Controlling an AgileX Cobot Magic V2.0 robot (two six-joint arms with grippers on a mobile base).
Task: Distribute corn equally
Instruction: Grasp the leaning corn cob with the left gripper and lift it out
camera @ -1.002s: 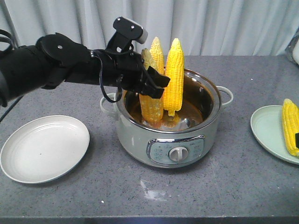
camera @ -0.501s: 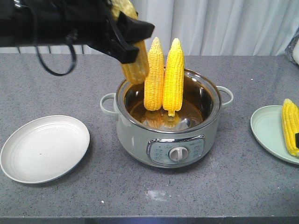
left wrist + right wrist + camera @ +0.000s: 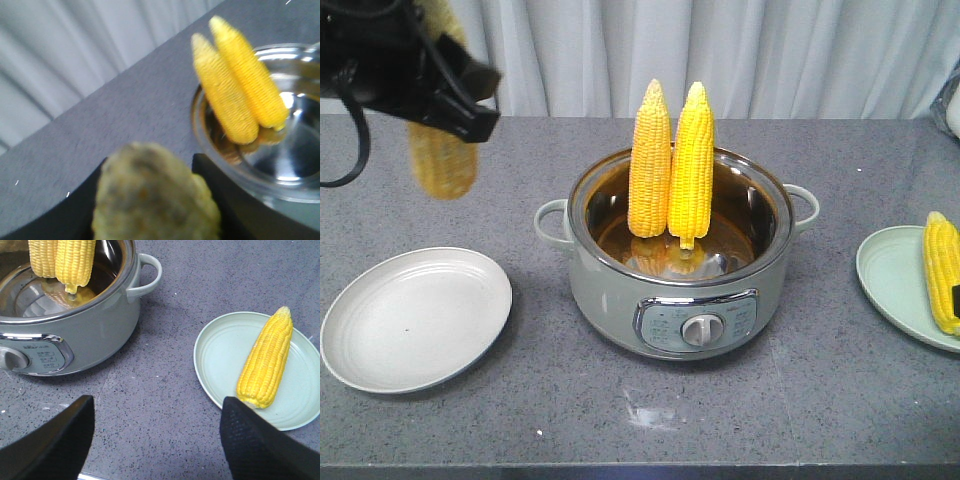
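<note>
Nearest, the white plate (image 3: 415, 318) lies bare on the worktop (image 3: 800, 400); the right hand (image 3: 157, 440) hangs open by the green plate (image 3: 220, 355) holding one cob (image 3: 266, 360). Two cobs (image 3: 670, 170) stand in the pot (image 3: 620, 300). Beyond, the left hand (image 3: 445, 110) grips a fourth cob (image 3: 444, 165) aloft; released high, it could bounce off the plate

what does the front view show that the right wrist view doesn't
Only the front view: the left gripper holding a lifted cob in the air, and the empty white plate. Only the right wrist view: the right gripper, fingers spread apart. Both: the pot with two upright cobs, and the green plate holding the fourth cob.
</note>
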